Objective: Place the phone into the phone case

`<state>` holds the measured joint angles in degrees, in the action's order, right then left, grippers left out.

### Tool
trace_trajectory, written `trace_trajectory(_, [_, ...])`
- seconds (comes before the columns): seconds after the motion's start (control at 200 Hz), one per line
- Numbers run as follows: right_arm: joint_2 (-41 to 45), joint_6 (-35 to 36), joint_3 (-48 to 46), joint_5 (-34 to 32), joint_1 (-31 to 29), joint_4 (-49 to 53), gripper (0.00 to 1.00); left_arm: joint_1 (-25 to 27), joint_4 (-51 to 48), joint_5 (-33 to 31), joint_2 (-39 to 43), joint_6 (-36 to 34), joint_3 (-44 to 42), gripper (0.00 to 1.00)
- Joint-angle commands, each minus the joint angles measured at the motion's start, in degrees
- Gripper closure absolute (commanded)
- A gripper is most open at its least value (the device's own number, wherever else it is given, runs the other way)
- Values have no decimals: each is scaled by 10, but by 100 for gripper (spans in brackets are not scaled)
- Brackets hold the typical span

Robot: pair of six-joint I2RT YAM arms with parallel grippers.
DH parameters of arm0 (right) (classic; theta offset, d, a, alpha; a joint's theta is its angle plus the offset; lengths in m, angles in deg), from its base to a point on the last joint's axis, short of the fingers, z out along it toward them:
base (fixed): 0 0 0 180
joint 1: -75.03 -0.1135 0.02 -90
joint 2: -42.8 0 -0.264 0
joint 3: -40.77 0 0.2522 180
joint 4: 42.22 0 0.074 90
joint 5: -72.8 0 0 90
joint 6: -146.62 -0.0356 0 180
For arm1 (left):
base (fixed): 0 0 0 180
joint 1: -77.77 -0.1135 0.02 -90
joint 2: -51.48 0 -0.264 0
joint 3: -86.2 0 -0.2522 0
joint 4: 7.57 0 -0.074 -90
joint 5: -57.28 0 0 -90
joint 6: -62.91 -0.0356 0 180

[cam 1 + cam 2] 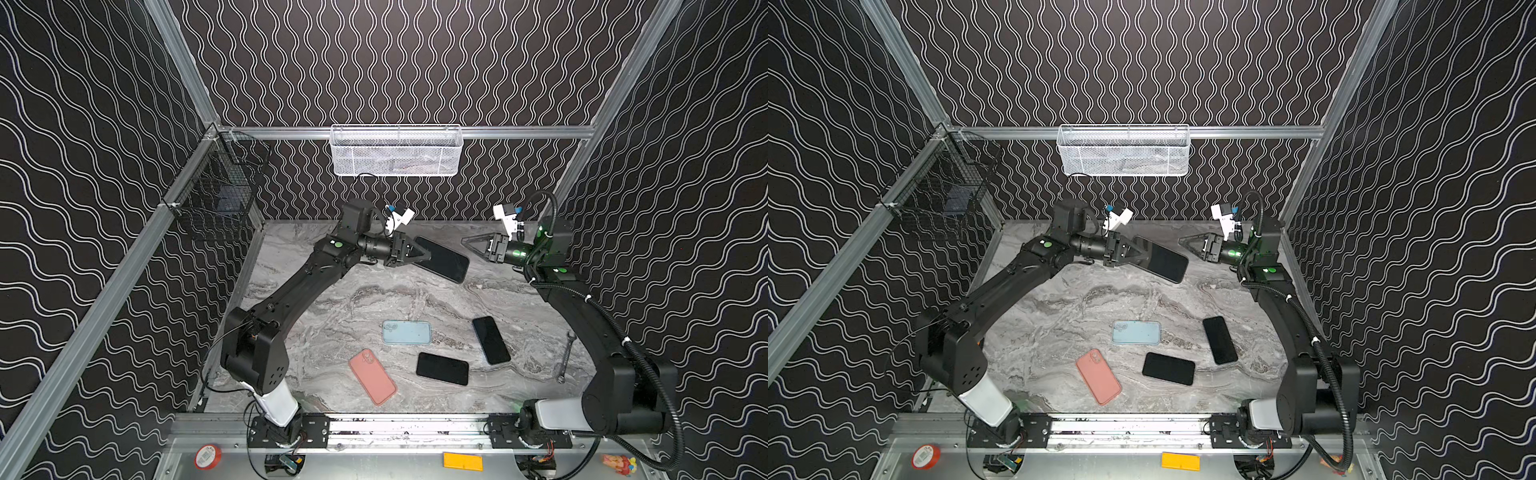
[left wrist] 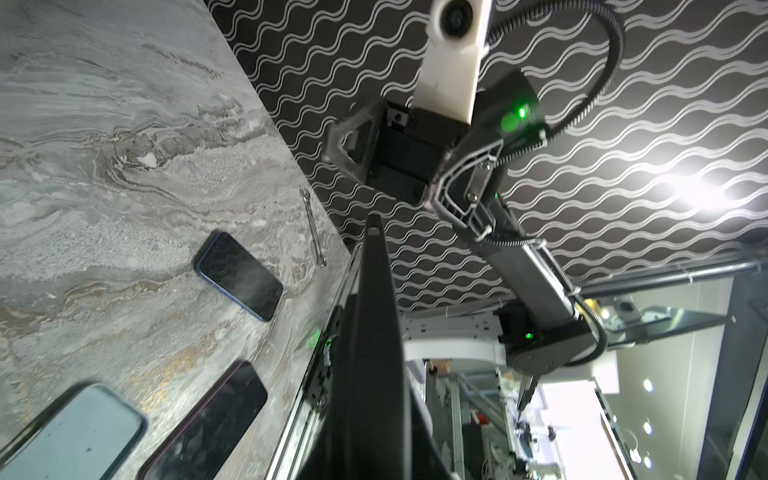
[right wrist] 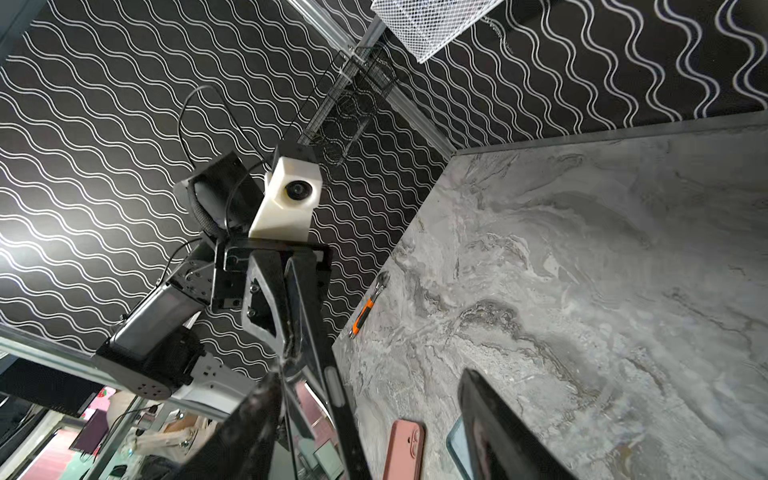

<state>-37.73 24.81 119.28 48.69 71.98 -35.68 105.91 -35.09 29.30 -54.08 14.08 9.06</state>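
Left gripper (image 1: pixel 420 253) is clamped on one end of the black phone (image 1: pixel 446 262), holding it tilted in the air, clear of the table (image 1: pixel 332 299). Right gripper (image 1: pixel 467 242) sits at the phone's free end, jaws apart, gripping nothing. Well below, back toward the arm bases, lie the blue case (image 1: pixel 406 332) and pink case (image 1: pixel 372 376), neither one picked up. So, by my read: phone lifted, seating it in a case all to come. The right wrist view adds the phone edge-on between spread fingers (image 3: pixel 498 419), plus an orange-handled tool (image 3: pixel 365 311) that the top views don't show.
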Motion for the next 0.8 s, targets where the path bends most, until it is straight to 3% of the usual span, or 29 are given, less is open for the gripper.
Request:
trace_trajectory(0.0, [-10,54,26,44,-13,54,31,0,-37,42,-2,-60,12,100])
trace_trajectory(0.145, [-20,66,42,72,-42,67,33,1,-4,57,2,-41,0,100])
trace_trajectory(0.365, [-26,52,44,104,-75,47,45,2,21,67,8,-26,-13,100])
trace_trajectory(0.581, [-30,-1,29,122,-91,-23,66,6,68,79,10,9,-26,100])
trace_trajectory(0.796, [-28,-21,14,120,-97,-50,79,5,98,78,10,35,-34,100])
